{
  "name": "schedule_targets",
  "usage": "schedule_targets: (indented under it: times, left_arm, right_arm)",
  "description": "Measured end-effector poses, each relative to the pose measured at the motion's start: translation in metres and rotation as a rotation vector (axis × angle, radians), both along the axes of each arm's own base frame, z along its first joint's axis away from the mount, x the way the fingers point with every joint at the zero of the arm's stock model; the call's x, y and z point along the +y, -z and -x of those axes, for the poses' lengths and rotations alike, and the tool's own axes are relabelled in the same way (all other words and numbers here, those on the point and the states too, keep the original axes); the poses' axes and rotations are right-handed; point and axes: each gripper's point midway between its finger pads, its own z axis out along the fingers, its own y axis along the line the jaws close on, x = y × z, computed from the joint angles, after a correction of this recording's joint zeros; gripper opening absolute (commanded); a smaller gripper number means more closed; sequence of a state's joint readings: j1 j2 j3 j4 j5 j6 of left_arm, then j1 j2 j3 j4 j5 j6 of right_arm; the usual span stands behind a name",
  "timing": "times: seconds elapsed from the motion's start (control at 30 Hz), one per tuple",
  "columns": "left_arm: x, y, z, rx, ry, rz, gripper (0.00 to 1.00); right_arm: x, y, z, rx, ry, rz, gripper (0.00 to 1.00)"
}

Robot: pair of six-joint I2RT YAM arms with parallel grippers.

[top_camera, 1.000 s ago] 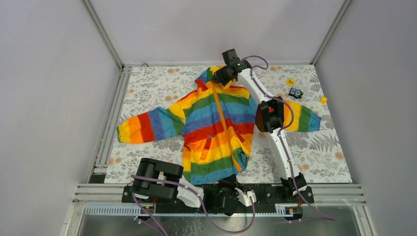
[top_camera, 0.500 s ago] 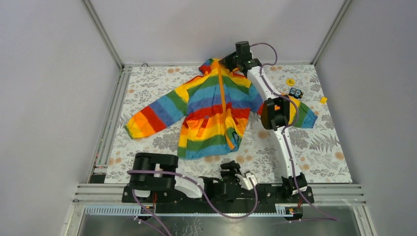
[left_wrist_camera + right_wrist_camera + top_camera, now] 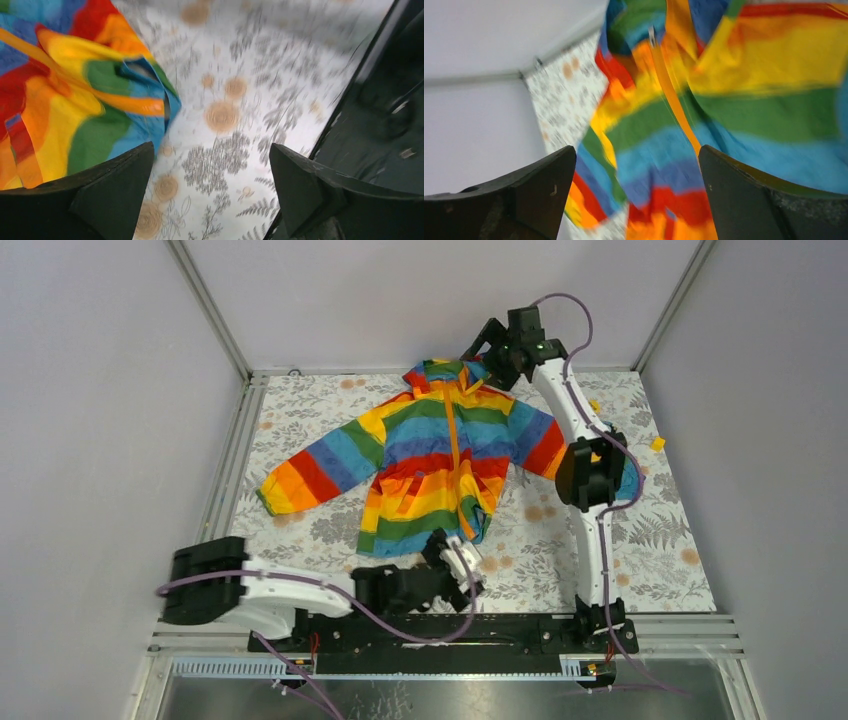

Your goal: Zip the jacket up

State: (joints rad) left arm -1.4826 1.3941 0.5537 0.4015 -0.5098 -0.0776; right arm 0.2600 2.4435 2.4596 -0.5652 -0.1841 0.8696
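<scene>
The jacket (image 3: 440, 465) carries horizontal stripes of red, orange, yellow, green and blue, with an orange zipper (image 3: 452, 440). The table cover (image 3: 650, 540) is white, printed with grey ferns and round tan flowers. A small block (image 3: 657, 443) is yellow.

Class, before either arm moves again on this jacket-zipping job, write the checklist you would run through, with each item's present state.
1. Left gripper open and holding nothing: ok.
2. Right gripper open and holding nothing: ok.
3. Jacket lying front-up on the table: ok.
4. Zipper closed right to the top: cannot tell.
5. Lower hem corner lying flat: not ok, it is folded over.
</scene>
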Motion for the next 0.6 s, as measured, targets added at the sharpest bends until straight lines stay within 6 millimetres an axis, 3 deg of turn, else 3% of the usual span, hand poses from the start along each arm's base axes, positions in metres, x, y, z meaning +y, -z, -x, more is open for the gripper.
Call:
schedule_targets:
  times: [0.1,0.23,0.33,0.47,0.6]
  left_arm:
    - [0.005,-0.052,-0.011,0.047,-0.014,0.170,0.99]
    - [0.023,-0.120,-0.033,0.065,-0.077,0.335,0.99]
    - [0.032,-0.185,-0.054,0.050,-0.136,0.435,0.99]
    - [0.044,-0.270,-0.069,0.007,-0.190,0.561,0.99]
    - [0.066,-0.349,-0.075,-0.055,-0.241,0.692,0.99]
  right_arm:
    - [-0.015,-0.030,0.053,0.000,-0.104,0.133,1.00]
    - [-0.046,-0.084,0.143,-0.091,-0.190,0.276,1.00]
    - [-0.074,-0.142,0.210,-0.272,-0.184,0.335,0.99]
    - [-0.117,-0.237,0.294,-0.646,-0.059,0.368,1.00]
    - [-0.155,-0.303,0.356,-0.900,0.091,0.376,0.99]
